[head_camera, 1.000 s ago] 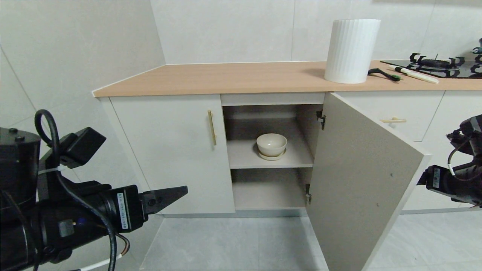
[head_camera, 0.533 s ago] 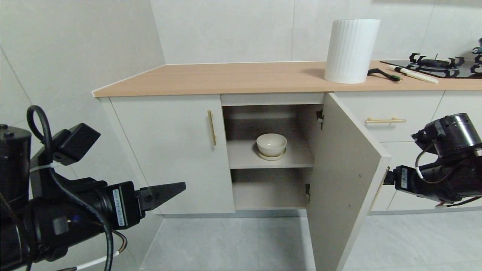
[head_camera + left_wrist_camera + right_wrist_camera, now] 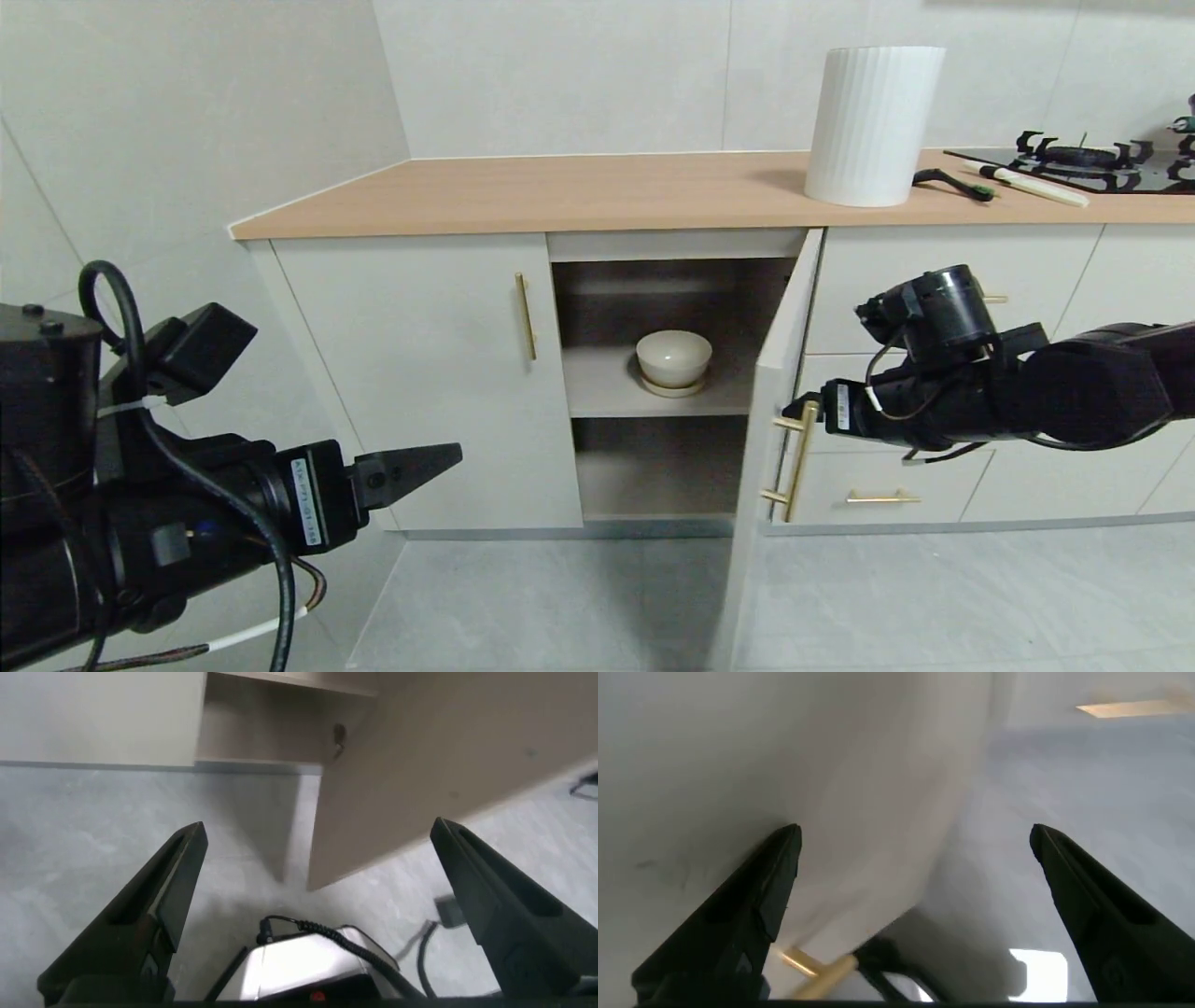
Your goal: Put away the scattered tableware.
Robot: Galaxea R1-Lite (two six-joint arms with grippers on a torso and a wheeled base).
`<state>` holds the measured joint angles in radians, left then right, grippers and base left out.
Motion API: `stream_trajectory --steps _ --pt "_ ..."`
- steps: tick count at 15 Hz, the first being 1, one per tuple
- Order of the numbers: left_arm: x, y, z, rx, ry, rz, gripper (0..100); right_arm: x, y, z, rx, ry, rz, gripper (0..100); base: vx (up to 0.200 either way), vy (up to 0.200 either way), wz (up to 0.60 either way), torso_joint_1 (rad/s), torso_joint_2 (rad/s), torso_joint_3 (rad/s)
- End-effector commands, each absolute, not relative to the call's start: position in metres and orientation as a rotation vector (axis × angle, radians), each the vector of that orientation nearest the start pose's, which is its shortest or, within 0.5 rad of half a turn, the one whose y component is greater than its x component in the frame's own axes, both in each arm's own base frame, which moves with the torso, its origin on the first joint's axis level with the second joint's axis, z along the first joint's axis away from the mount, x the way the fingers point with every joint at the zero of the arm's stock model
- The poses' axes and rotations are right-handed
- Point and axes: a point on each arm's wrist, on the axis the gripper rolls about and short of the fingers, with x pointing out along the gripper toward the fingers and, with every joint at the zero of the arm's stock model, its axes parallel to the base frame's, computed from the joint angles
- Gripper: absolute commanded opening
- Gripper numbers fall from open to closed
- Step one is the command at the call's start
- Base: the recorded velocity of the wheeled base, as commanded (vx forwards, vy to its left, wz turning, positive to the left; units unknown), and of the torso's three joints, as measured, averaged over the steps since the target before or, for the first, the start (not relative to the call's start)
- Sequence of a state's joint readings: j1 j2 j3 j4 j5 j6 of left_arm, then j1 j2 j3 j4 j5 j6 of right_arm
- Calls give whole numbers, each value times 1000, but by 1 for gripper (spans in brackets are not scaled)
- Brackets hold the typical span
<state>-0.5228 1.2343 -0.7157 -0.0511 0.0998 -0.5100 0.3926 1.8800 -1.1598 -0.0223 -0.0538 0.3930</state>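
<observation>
Right hand (image 3: 801, 409) open against part-open cabinet door (image 3: 780, 364) near its handle (image 3: 794, 462), left hand (image 3: 441, 461) open, bowl (image 3: 673, 357) on shelf (image 3: 607, 387).

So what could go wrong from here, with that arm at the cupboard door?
1. The right hand is open and sits close by the gold handle of the half-open door. A finger might snag on that handle if the door swings.
2. A hard push could slam the door and jolt the bowl resting on its saucer on the shelf.
</observation>
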Motion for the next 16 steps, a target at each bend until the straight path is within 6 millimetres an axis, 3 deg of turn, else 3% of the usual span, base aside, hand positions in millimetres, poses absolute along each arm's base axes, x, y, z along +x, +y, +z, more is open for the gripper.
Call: stream_trajectory --steps 1,7,16 --pt "162 -89 214 -345 547 -274 100 345 151 145 198 764 234 100 0 0 0 0 0 0" --pt "163 -89 214 -346 535 -261 100 379 167 105 221 772 260 100 0 0 0 0 0 0" --pt "162 -89 212 -338 542 -264 100 407 182 100 444 654 237 100 22 0 0 0 1 0"
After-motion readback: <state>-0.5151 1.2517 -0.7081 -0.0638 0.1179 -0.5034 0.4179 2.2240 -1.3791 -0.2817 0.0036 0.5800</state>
